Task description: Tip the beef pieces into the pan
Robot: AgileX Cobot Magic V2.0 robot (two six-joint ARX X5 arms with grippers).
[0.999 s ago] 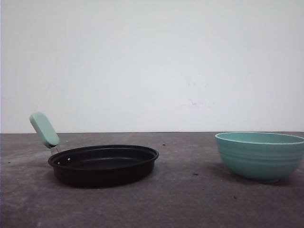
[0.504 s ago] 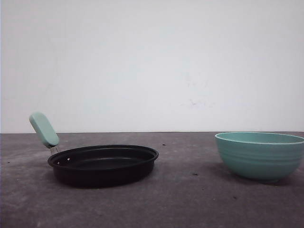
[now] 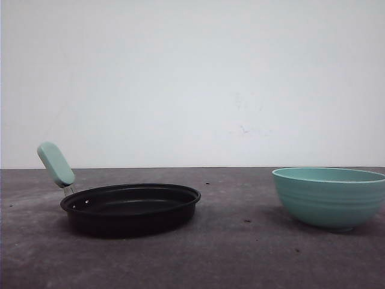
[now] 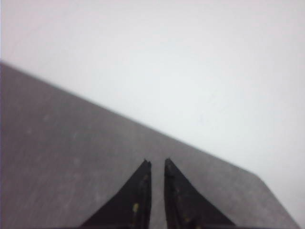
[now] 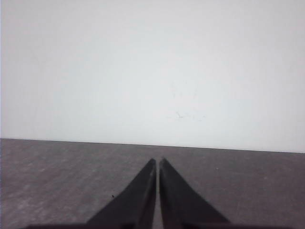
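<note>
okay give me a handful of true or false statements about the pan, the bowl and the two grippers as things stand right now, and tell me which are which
1. The black pan sits left of the teal bowl in the front view. True.
2. The pan's mint-green handle points toward the bowl. False: it sticks up and away, on the pan's far-left side.
3. The left gripper is clamped on the pan's handle. False: its fingertips are nearly together over bare table, holding nothing.
4. The right gripper is shut with nothing between its fingertips. True.
5. The bowl lies tipped on its side. False: it stands upright on the dark table.
</note>
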